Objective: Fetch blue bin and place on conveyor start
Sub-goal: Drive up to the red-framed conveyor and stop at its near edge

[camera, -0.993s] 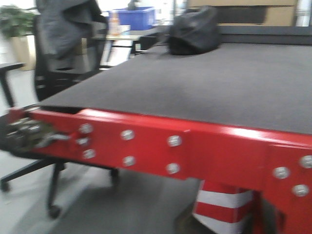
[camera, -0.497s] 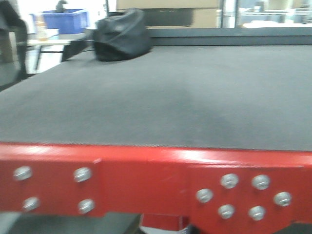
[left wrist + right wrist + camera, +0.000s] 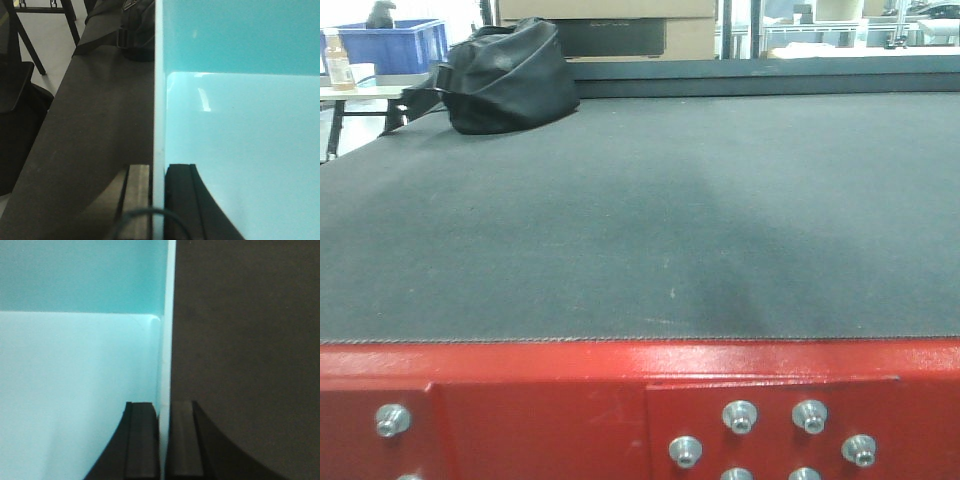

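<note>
One dark grey woven belt (image 3: 640, 210) in a red bolted frame (image 3: 540, 400) carries one black fabric bag (image 3: 505, 75). One pale cyan plastic tub (image 3: 240, 150), visible interior bare, is over the belt; the left gripper (image 3: 159, 172) and right gripper (image 3: 163, 410) each pinch a side wall.

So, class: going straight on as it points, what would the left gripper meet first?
Clamped on the blue bin, it would likely reach the black bag on the belt; depth unclear.
</note>
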